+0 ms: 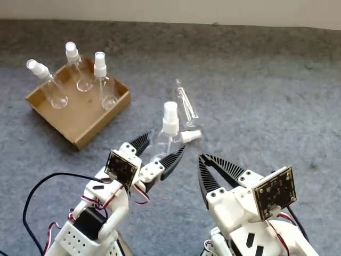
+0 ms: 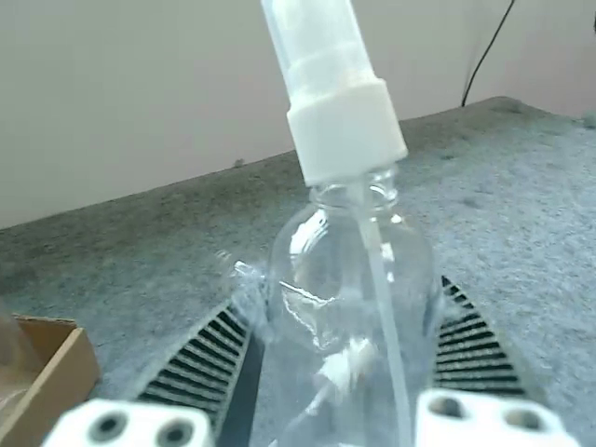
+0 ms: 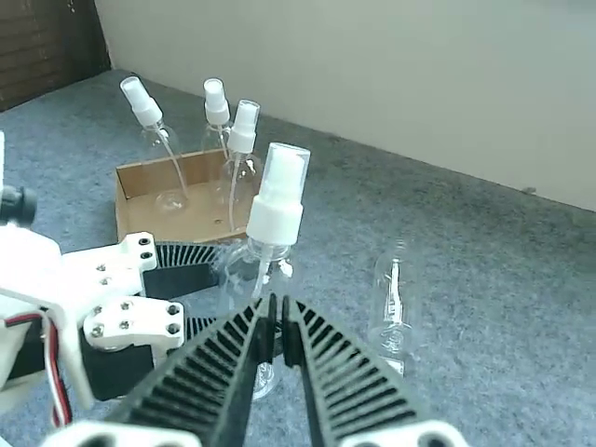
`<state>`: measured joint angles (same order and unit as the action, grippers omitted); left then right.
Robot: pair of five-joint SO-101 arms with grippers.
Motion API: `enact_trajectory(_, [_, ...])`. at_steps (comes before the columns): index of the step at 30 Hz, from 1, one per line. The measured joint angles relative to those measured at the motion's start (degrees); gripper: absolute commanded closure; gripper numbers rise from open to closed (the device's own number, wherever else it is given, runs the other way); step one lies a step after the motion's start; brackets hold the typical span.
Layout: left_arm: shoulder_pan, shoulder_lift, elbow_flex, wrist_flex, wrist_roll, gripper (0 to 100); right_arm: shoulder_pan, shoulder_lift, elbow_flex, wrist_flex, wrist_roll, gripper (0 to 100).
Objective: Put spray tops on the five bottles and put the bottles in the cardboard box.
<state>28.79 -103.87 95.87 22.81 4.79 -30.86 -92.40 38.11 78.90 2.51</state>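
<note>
A clear bottle with a white spray top (image 1: 170, 118) is held upright above the grey carpet. My left gripper (image 1: 164, 145) has its black fingers against both sides of this bottle (image 2: 346, 261). My right gripper (image 1: 202, 158) is shut and empty, just right of the bottle and pointing at it (image 3: 270, 209). A clear bottle without a top (image 1: 186, 101) lies further back, and a loose spray top (image 1: 191, 136) lies beside the held bottle. The cardboard box (image 1: 80, 124) at the back left holds three capped bottles (image 1: 100, 80).
Grey carpet covers the whole surface, with open room to the right and behind the lying bottle (image 3: 393, 300). A pale wall (image 3: 391, 65) runs along the far edge. Cables trail from the left arm's base (image 1: 37, 202).
</note>
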Motion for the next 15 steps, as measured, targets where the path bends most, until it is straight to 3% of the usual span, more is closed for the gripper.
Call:
enact_trajectory(7, [-8.44,0.0,0.0,-2.81,0.0,88,0.0,0.0,8.35,-0.09,0.0,98.8])
enact_trajectory(15, [-9.41,0.0,0.0,-12.4,0.0,88,-0.09,0.0,21.1,-6.33,0.0,98.8])
